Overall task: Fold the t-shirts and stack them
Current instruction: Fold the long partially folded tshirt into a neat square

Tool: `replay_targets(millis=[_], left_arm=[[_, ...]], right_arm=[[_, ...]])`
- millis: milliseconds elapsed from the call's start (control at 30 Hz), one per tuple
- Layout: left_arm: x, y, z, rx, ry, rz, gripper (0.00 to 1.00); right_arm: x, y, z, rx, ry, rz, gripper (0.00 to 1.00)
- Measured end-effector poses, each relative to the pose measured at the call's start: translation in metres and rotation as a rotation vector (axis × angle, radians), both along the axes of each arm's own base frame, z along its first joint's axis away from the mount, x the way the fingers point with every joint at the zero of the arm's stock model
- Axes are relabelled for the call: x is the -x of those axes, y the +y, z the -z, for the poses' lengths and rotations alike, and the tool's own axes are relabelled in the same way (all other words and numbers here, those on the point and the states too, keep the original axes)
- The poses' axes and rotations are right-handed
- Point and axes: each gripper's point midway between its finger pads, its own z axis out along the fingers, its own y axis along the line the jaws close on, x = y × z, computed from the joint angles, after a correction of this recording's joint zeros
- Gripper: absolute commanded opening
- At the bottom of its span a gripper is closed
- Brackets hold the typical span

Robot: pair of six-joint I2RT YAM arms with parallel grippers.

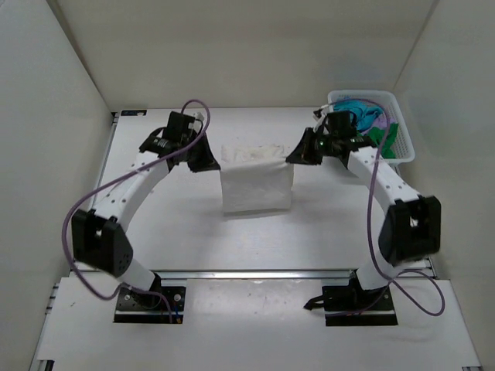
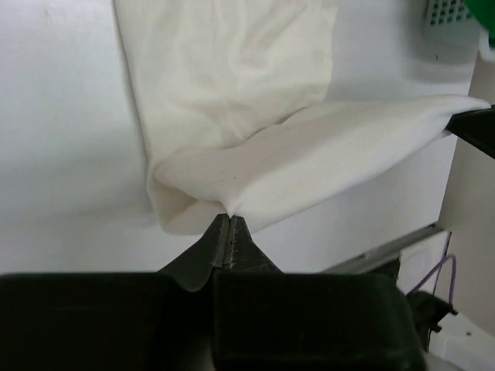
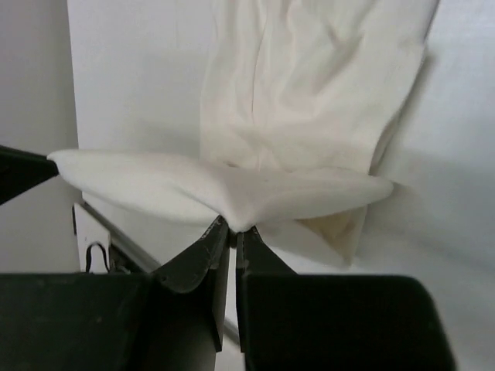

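Observation:
The cream-white t-shirt [image 1: 256,185] hangs over the table's middle, held up by its two top corners, its far part lying on the table. My left gripper [image 1: 209,162] is shut on its left corner; in the left wrist view [image 2: 229,218] the cloth [image 2: 255,139] bunches at the closed tips. My right gripper [image 1: 298,157] is shut on the right corner; the right wrist view [image 3: 234,228] shows the cloth [image 3: 309,93] pinched between the tips. Turquoise-blue [image 1: 357,106], pale lilac [image 1: 375,119] and bright green [image 1: 380,139] t-shirts lie in the basket.
The white lattice basket [image 1: 408,147] stands at the back right, just behind my right arm; its corner shows in the left wrist view [image 2: 445,11]. White walls enclose the table on three sides. A metal rail [image 1: 263,272] runs along the near edge.

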Motion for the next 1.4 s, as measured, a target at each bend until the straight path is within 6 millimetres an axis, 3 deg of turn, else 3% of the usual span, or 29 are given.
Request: replay_targets(millis=[100, 200, 433, 467, 533, 633, 733, 800, 867, 933, 1033, 1067, 1133, 1200, 1300, 1400], left_arm=[[-0.048, -0.002, 0.002, -0.023, -0.027, -0.042, 0.0], [-0.091, 0.0, 0.016, -0.037, -0.024, -0.085, 0.0], [-0.161, 0.002, 0.089, -0.109, 0.042, -0.156, 0.0], [-0.169, 0.002, 0.1, -0.117, 0.055, -0.167, 0.06], [-0.184, 0.006, 0.119, -0.13, 0.069, -0.19, 0.25], [-0.202, 0.018, 0.129, -0.139, 0.073, -0.243, 0.45], [-0.215, 0.037, 0.115, -0.132, 0.037, -0.302, 0.48], [-0.221, 0.047, 0.097, -0.118, -0.007, -0.332, 0.42], [-0.221, 0.05, 0.075, -0.098, -0.055, -0.346, 0.38], [-0.211, 0.035, 0.058, -0.066, -0.087, -0.317, 0.35], [-0.182, -0.024, 0.052, 0.019, -0.104, -0.208, 0.33], [-0.163, -0.05, 0.061, 0.049, -0.082, -0.152, 0.33], [-0.128, -0.085, 0.085, 0.084, -0.025, -0.076, 0.32], [-0.087, -0.106, 0.119, 0.1, 0.069, -0.015, 0.32], [-0.051, -0.102, 0.157, 0.09, 0.196, 0.001, 0.32], [-0.051, -0.089, 0.166, 0.1, 0.22, -0.024, 0.33]], right_arm=[[-0.056, -0.002, 0.004, 0.019, -0.01, 0.011, 0.0], [-0.105, 0.0, 0.017, 0.032, -0.011, 0.013, 0.0], [-0.192, 0.008, 0.075, 0.051, 0.033, 0.011, 0.02], [-0.201, 0.009, 0.085, 0.051, 0.04, 0.013, 0.07], [-0.215, 0.01, 0.102, 0.046, 0.057, 0.021, 0.25], [-0.234, 0.007, 0.112, 0.047, 0.059, 0.037, 0.33], [-0.246, 0.001, 0.1, 0.047, 0.035, 0.047, 0.34], [-0.247, -0.004, 0.079, 0.055, 0.009, 0.051, 0.29], [-0.249, -0.005, 0.053, 0.055, -0.047, 0.041, 0.12], [-0.247, -0.006, 0.035, 0.053, -0.078, 0.031, 0.04], [-0.237, 0.001, 0.027, 0.05, -0.071, -0.001, 0.0], [-0.231, 0.005, 0.03, 0.054, -0.053, -0.015, 0.0], [-0.219, 0.013, 0.036, 0.07, -0.009, -0.039, 0.0], [-0.204, 0.019, 0.043, 0.094, 0.038, -0.066, 0.0], [-0.187, 0.026, 0.048, 0.126, 0.086, -0.094, 0.0], [-0.171, 0.024, 0.039, 0.17, 0.114, -0.091, 0.0]])
